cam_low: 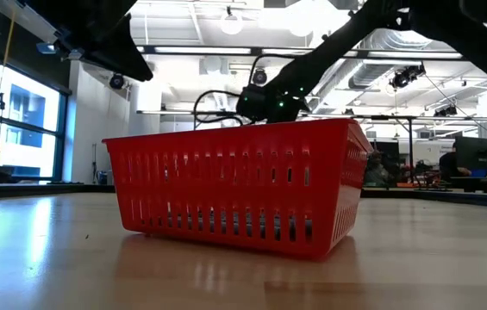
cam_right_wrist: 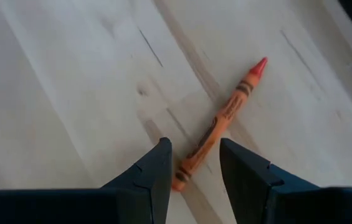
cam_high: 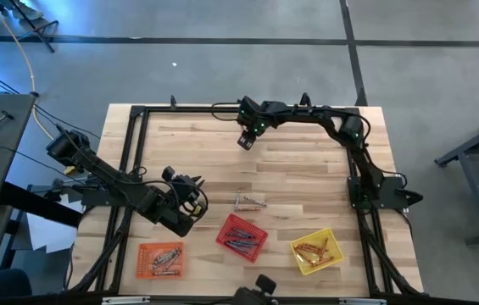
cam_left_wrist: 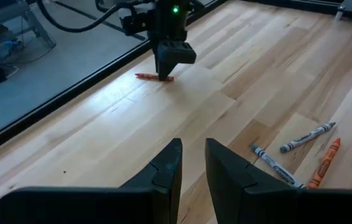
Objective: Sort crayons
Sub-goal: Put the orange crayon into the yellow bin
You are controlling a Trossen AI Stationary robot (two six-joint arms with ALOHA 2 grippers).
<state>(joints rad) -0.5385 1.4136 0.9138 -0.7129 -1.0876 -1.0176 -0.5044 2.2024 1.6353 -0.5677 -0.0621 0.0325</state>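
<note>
A reddish-orange crayon [cam_right_wrist: 222,124] lies flat on the bare wood at the far middle of the table; it also shows in the left wrist view [cam_left_wrist: 154,76]. My right gripper [cam_right_wrist: 193,165] [cam_high: 246,141] points down over it, open, with one finger on each side of the crayon's blunt end and not touching it. Two grey crayons [cam_left_wrist: 308,137] and one orange crayon [cam_left_wrist: 324,163] lie loose at the table's middle [cam_high: 249,202]. My left gripper [cam_left_wrist: 193,167] [cam_high: 190,198] hovers left of them, slightly open and empty.
Three mesh baskets stand along the near edge, each with crayons inside: orange [cam_high: 160,258], red [cam_high: 242,236] [cam_low: 234,189] and yellow [cam_high: 315,251]. A black frame [cam_high: 137,119] borders the table's left, far and right sides.
</note>
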